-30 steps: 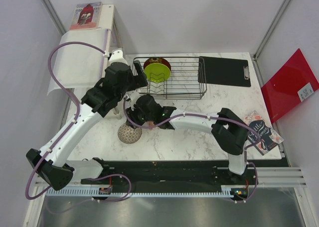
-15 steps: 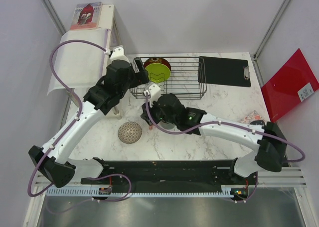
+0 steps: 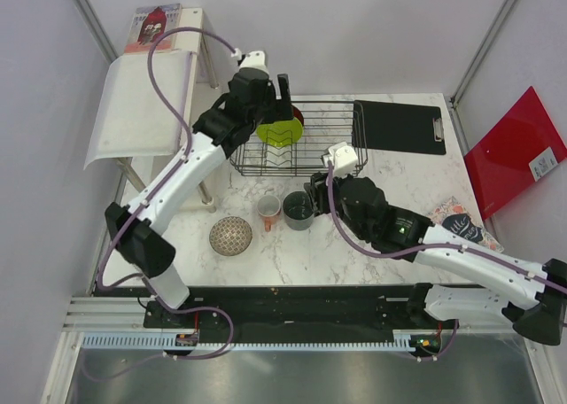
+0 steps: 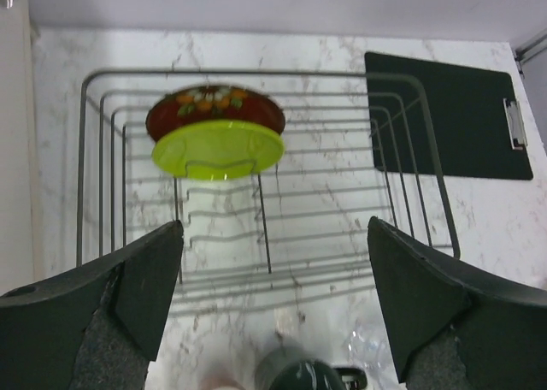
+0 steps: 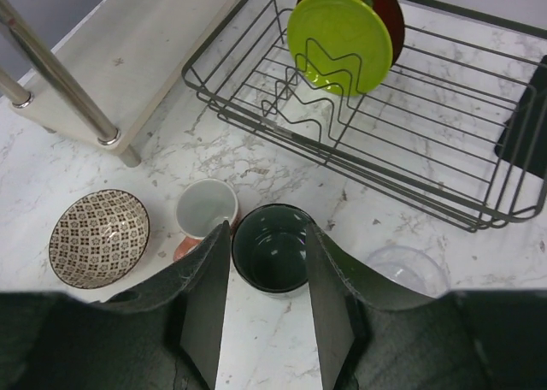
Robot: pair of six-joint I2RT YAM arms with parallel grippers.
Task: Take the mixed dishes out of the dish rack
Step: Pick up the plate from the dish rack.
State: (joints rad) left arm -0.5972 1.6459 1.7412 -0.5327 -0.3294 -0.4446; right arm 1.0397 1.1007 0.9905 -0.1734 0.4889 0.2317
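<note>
The dish rack (image 3: 337, 147) still holds the lime-green plate (image 3: 276, 131) upright in its prongs, with the dark red patterned bowl (image 3: 295, 116) behind it. My left gripper (image 3: 282, 94) hovers open over the rack's near rail, facing the plate (image 4: 218, 149) and the red bowl (image 4: 214, 112), with nothing between its fingers (image 4: 154, 270). My right gripper (image 5: 267, 232) is part open above the dark grey mug (image 5: 272, 249), which stands upright at table level in front of the rack. The orange-red cup (image 5: 205, 209) stands just left of it, the small patterned bowl (image 5: 98, 238) further left, and the clear glass (image 5: 408, 270) to its right.
A black clipboard (image 3: 399, 127) lies right of the rack. The white shelf stand (image 3: 142, 103) rises at the back left, its metal legs (image 5: 60, 82) close to the rack's left end. A red folder (image 3: 514, 151) and a book (image 3: 465, 231) sit at the right edge.
My right arm swung from the left side toward the right, rising to a spot above the mug. My left arm stretched back over the rack, its jaws staying wide.
</note>
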